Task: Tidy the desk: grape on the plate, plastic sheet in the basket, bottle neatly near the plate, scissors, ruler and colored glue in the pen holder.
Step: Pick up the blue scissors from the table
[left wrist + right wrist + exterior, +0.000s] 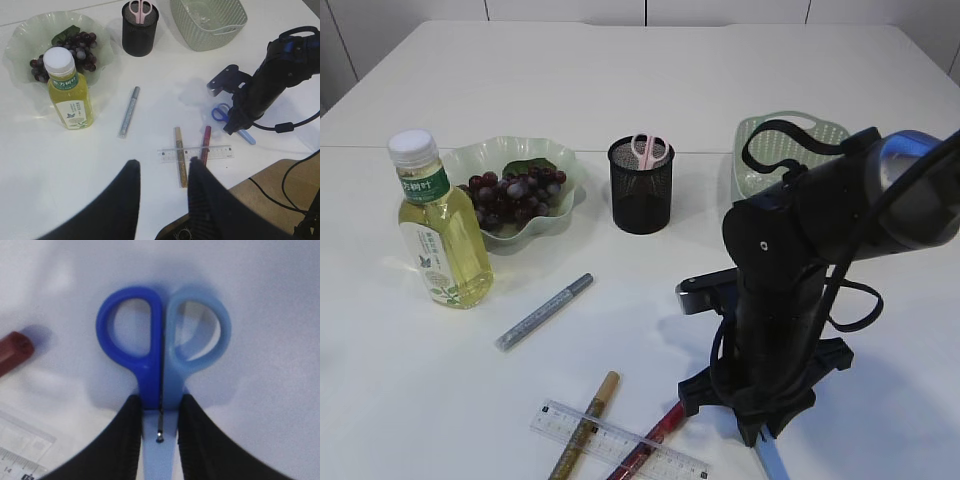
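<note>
The right pincer [159,415] pinches the blue scissors [160,355] just below the handles (near the pivot, likely for balance), flat on the table [640,90], well apart from the pen holder [641,186]. The left pincer [162,192] hangs spread, empty.

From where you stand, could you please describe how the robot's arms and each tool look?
The right arm is matte black and bulky, with a glossy blue-grey section near the top and looped black cables alongside. Its tool has two tapered black fingers. The left tool has similar black fingers, one ribbed on its inner face.
</note>
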